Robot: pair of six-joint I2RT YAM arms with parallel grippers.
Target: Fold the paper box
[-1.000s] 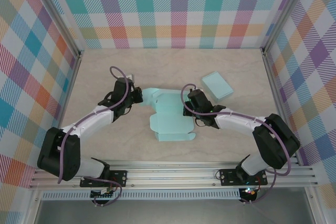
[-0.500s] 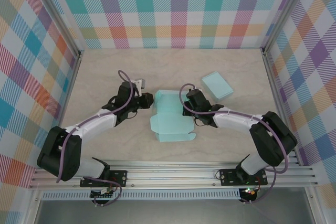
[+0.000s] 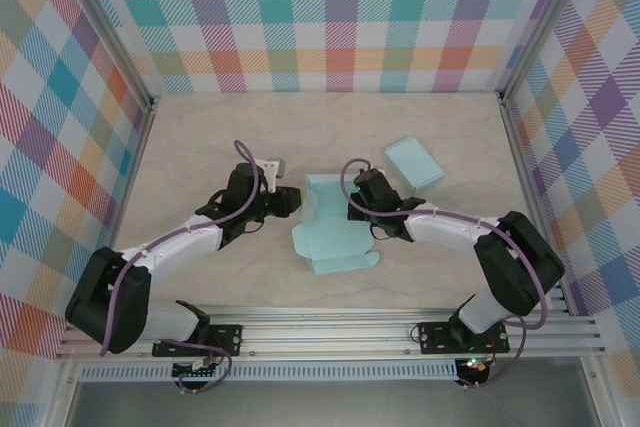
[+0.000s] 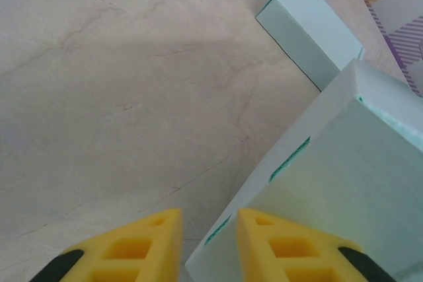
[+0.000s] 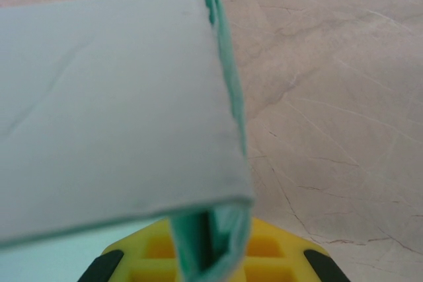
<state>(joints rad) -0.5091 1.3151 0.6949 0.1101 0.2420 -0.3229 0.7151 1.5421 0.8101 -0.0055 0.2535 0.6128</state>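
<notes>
I have the right gripper pinched shut on 1 raised wall of the teal paper box, in the middle of the table, apparently to anchor it, while the left gripper, jaws slightly parted on nothing, sits just beside the opposite panel, placed to fold it

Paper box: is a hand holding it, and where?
The right hand pinches the paper box by a folded edge. The left hand is open, holding nothing.

Pastel plaid walls close in the table on three sides, its top pale and faintly veined like marble. Aluminium posts rise from the far corners. A slotted metal rail runs along the near edge under even, soft light.
</notes>
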